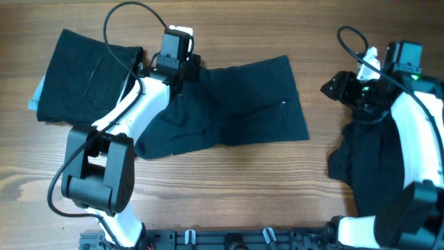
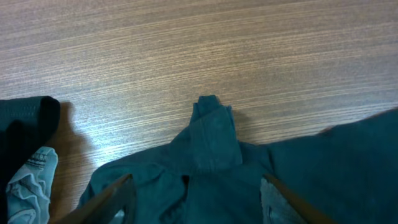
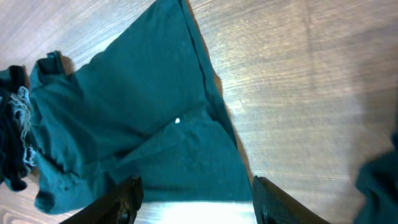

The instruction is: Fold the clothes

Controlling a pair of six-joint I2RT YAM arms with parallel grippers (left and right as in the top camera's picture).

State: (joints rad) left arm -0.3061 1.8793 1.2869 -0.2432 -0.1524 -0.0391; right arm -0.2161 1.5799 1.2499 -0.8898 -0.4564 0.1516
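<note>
A dark teal garment point(image 1: 236, 104) lies spread flat across the middle of the table. My left gripper point(image 1: 180, 75) is open, low over the garment's upper left edge. In the left wrist view the fingers point(image 2: 198, 183) straddle bunched cloth with a small tab point(image 2: 211, 134) sticking out onto the wood. My right gripper point(image 1: 335, 87) is open and empty, off the garment's right edge. In the right wrist view it point(image 3: 196, 186) hovers above the table, with the garment point(image 3: 143, 124) ahead of it.
A folded dark stack with a pale blue piece under it point(image 1: 80, 76) lies at the far left and shows in the left wrist view point(image 2: 28, 168). A heap of dark clothes point(image 1: 374, 163) lies at the right under my right arm.
</note>
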